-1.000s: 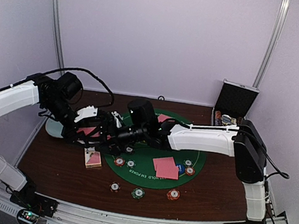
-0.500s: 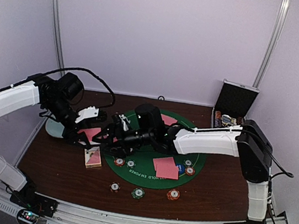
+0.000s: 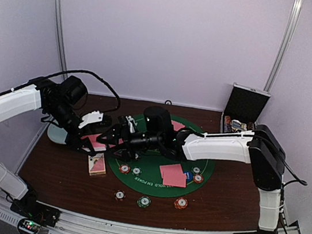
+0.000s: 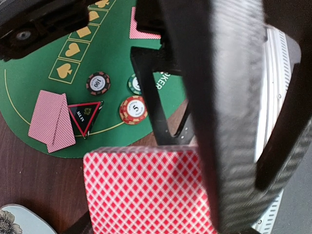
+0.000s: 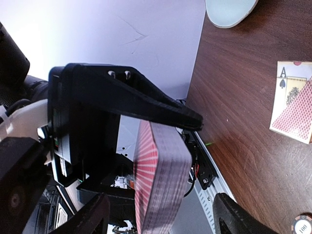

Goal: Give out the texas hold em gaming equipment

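Note:
My left gripper (image 3: 96, 139) is shut on a deck of pink-red-backed playing cards (image 4: 141, 187) and holds it on edge above the table's left side. The right gripper (image 5: 163, 217) is open, with a finger on each side of the deck (image 5: 161, 175) and apart from it. On the green mat (image 3: 156, 159) lie two cards (image 3: 173, 174), another pair (image 4: 51, 119), a black red-edged triangular marker (image 4: 85, 114), striped chips (image 4: 133, 109) and a blue button (image 3: 188, 176). Three chips (image 3: 143, 201) sit on the wood in front of the mat.
A card box (image 3: 97, 166) showing an ace lies on the brown table left of the mat. The pale blue dish (image 3: 56, 134) sits at the left edge, under my left arm. An open black-lined metal case (image 3: 244, 109) stands at the back right.
The right wrist has shifted a little to the right and turned beside the deck. The left arm and the deck it holds have stayed put.

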`<state>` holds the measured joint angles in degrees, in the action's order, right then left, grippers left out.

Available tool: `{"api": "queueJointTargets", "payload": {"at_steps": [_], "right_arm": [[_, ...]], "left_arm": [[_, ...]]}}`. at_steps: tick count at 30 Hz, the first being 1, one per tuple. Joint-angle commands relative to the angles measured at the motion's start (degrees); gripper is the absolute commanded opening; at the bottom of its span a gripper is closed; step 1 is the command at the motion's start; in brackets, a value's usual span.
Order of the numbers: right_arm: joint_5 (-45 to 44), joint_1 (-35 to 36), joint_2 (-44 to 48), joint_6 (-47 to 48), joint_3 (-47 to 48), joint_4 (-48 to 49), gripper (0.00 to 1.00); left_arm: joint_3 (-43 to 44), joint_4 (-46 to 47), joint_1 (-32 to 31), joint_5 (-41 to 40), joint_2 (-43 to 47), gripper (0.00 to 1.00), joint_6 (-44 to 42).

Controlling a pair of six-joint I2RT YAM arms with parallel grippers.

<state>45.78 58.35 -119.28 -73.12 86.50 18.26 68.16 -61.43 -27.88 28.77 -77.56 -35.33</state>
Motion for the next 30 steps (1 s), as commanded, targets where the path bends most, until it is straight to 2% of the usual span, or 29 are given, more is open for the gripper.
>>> {"api": "queueJointTargets", "payload": {"at_steps": [1,18,30], "right_arm": [[-0.3,-0.4,-2.7,-1.4,4.2,1.9,0.76],[2.6,-0.5,-8.8,-1.1,11.1,-4.6,0.71],[1.9,-3.6,-3.1,3.1,4.1,-9.3,0.63]], "left_arm": [[1.1,1.2,-0.2,1.9,0.9,0.0,0.1],[1.5,1.2,-0.3,2.1,0.9,0.0,-0.3],[1.2,1.2,-0.2,1.5,1.1,0.0,-0.6]]}}
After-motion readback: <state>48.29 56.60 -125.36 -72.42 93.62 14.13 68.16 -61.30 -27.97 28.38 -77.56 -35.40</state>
